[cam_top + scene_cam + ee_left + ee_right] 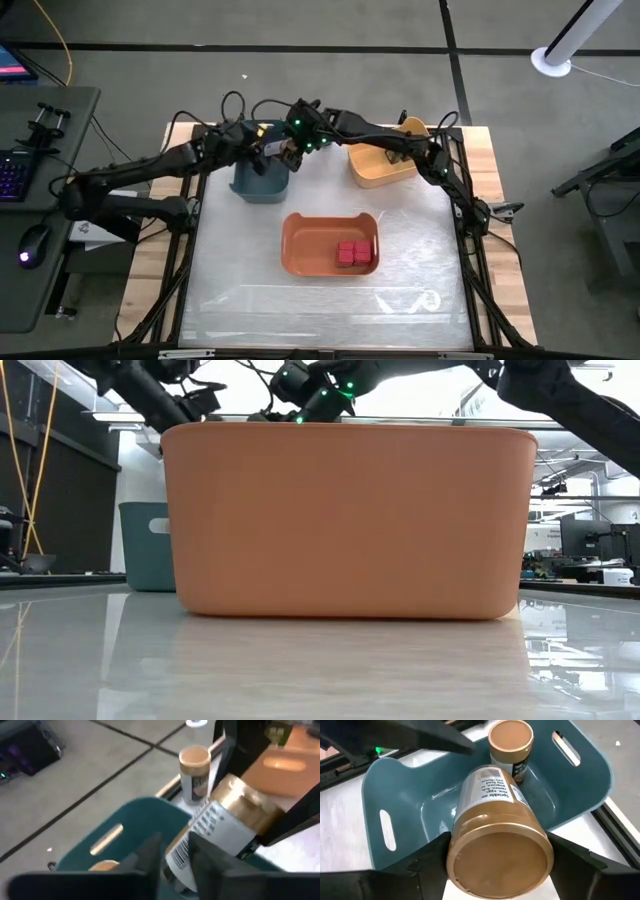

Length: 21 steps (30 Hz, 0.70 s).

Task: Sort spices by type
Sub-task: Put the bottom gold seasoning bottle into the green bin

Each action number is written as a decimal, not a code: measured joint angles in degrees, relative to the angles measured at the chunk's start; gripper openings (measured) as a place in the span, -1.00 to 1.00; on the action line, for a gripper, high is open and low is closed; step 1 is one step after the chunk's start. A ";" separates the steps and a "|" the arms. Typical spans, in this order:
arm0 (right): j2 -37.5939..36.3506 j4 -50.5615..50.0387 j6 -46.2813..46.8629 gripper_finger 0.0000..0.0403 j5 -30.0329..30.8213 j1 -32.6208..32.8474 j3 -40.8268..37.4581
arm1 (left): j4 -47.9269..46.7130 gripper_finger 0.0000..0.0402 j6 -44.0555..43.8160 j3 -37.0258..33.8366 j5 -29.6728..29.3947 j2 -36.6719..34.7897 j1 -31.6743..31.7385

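Note:
A round spice jar with a tan lid point(495, 835) hangs tilted over the blue bin point(410, 785), with my right gripper point(500, 865) shut on it. My left gripper point(176, 855) is at the jar's bottom end point(177, 852), its fingers a narrow gap apart. A second tan-lidded jar point(512, 745) stands upright in the bin. In the left wrist view another jar point(194, 770) stands beyond the bin's wall. Both grippers meet over the blue bin point(262, 180) at the far left. Red blocks point(352, 252) lie in the orange bin point(300, 250). My right gripper pinches the jar at its lid end point(470, 865), one finger point(432, 857) on each side of the round body. The fingers slant down from the table's right, across the jar. The jar is lifted clear, lid end up, bottom end toward the bin. My left gripper is close to the jar's bottom end; I cannot tell whether it touches it.
A yellow bin point(385, 165) stands at the far right of the table, under the right arm. The orange bin point(345, 520) sits mid-table and fills the low view, with the blue bin point(150, 545) behind it. Bare table lies along the near edge.

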 joint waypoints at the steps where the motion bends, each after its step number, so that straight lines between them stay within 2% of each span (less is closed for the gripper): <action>1: 0.09 0.20 0.14 0.35 -0.01 0.04 0.00 | -0.07 -0.71 -0.29 -0.02 0.09 0.66 -0.04; 2: 0.10 0.22 0.14 0.35 -0.01 0.04 0.00 | 0.11 -0.84 -0.78 -0.02 0.19 1.26 -0.08; 4: 0.11 0.28 -0.12 0.35 0.01 0.04 0.00 | 0.00 -0.96 -1.09 -0.02 0.21 2.28 -0.11; 8: 0.11 1.16 -0.26 0.35 2.16 -0.05 0.00 | 0.00 -0.96 -1.34 -0.02 -0.89 3.94 -0.11; 16: 0.66 0.86 0.18 0.35 2.28 -0.55 0.00 | 0.12 -1.00 -1.50 -0.12 -1.31 6.22 -0.11; 21: 0.70 0.94 0.15 0.35 2.25 -0.51 -0.05 | 5.17 -1.00 -4.59 -4.60 -1.32 7.49 -0.13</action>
